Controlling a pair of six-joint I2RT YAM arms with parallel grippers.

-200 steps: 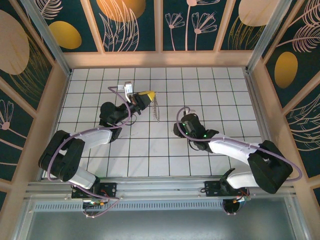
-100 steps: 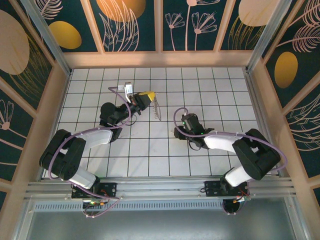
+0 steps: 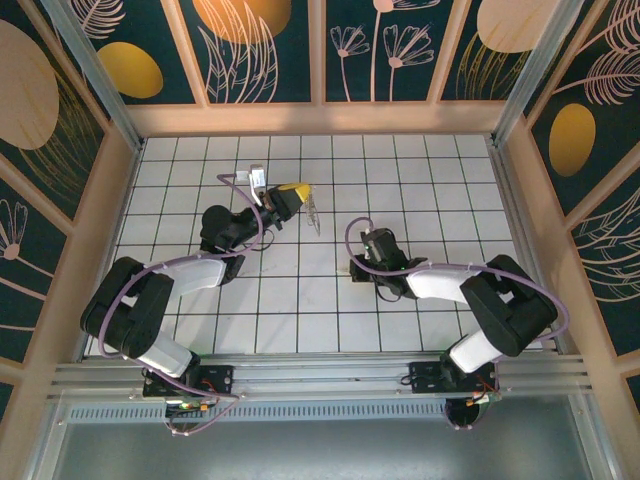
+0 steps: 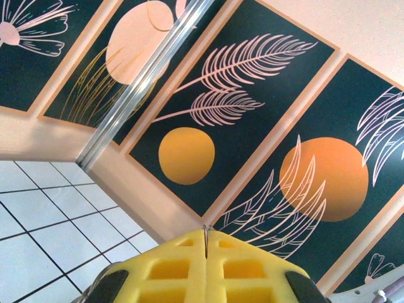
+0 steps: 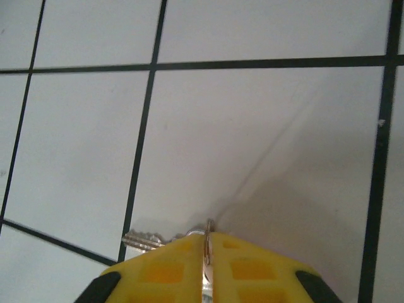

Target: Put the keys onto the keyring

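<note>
My left gripper (image 3: 299, 191) hangs above the far-left tiles, its yellow fingers shut on the keyring (image 3: 313, 214). The keyring is a thin silvery loop seen edge-on, dangling to the right of the fingers. In the left wrist view only its wire edge (image 4: 206, 231) shows, pinched at the left gripper (image 4: 206, 235). My right gripper (image 3: 356, 268) points down at the floor near the middle. In the right wrist view the right gripper (image 5: 206, 236) is shut on a key, a thin metal edge between its pads. The key's toothed shank (image 5: 142, 239) sticks out to the left, on the tile.
White floor tiles with black grout (image 3: 320, 300) spread all round. Patterned walls (image 3: 320, 50) close in the back and both sides. Purple cables (image 3: 250, 225) run along both arms. A metal rail (image 3: 320, 375) crosses the near edge.
My right arm has folded in, its elbow swinging left, and its gripper has lowered to the floor. The keyring in my left gripper still hangs there.
</note>
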